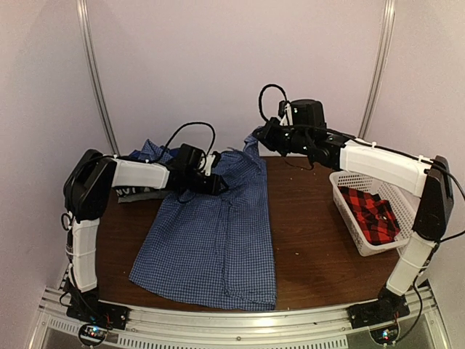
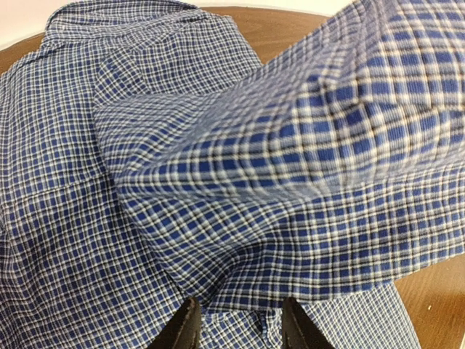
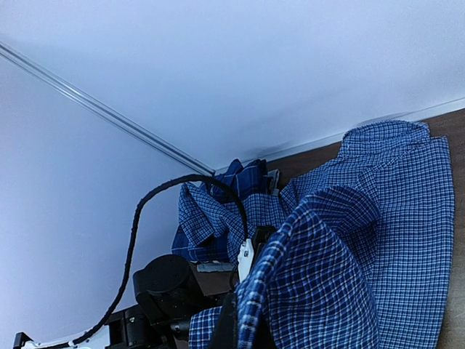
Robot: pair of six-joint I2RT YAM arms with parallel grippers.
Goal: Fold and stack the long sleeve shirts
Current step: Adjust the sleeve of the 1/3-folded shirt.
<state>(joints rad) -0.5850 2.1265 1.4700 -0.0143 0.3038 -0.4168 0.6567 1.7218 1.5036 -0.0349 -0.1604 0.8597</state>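
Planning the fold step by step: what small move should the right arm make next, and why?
Probably carry the right gripper leftward and down over the blue-and-white checked cloth shirt. It is shut on a raised flap at the shirt's far edge, while the rest lies flat on the brown wooden table; laying the flap across would start the fold.

Darker plaid shirt (image 1: 149,151) mostly behind left arm (image 1: 138,174); blue-check shirt (image 2: 349,109) blurry at its raised fold.

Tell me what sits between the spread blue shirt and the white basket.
Nothing but bare brown table lies between the blue shirt and the basket. The top view shows it.
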